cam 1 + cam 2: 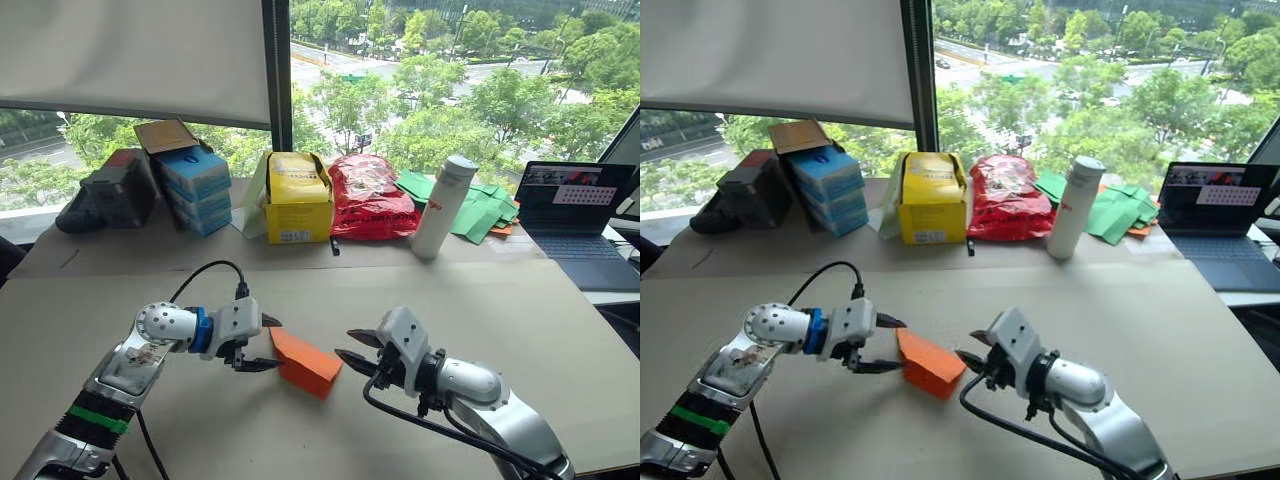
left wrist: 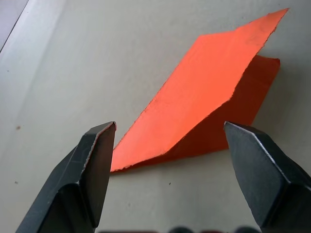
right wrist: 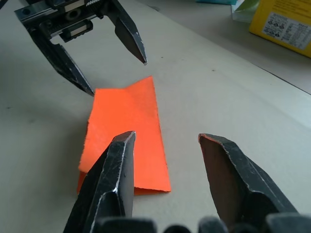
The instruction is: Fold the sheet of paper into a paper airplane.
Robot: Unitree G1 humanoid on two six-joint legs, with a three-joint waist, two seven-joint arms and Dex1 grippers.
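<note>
The sheet of paper (image 1: 305, 364) is bright orange and folded over on itself, lying on the beige table (image 1: 470, 300) between my two grippers; its upper flap lifts slightly off the lower layer (image 2: 194, 104). My left gripper (image 1: 268, 343) stands open just left of the paper's near end, fingers apart and holding nothing. My right gripper (image 1: 354, 349) is open too, its tips close to the paper's right edge without touching it. In the right wrist view the sheet of paper (image 3: 131, 124) lies ahead of my fingers, with the left gripper (image 3: 116, 68) open beyond it.
Along the table's far edge stand a dark box (image 1: 115, 190), blue boxes (image 1: 195, 187), a yellow box (image 1: 297, 200), a red bag (image 1: 368, 197), a white bottle (image 1: 443, 207), green paper pieces (image 1: 485, 210) and a laptop (image 1: 575, 215).
</note>
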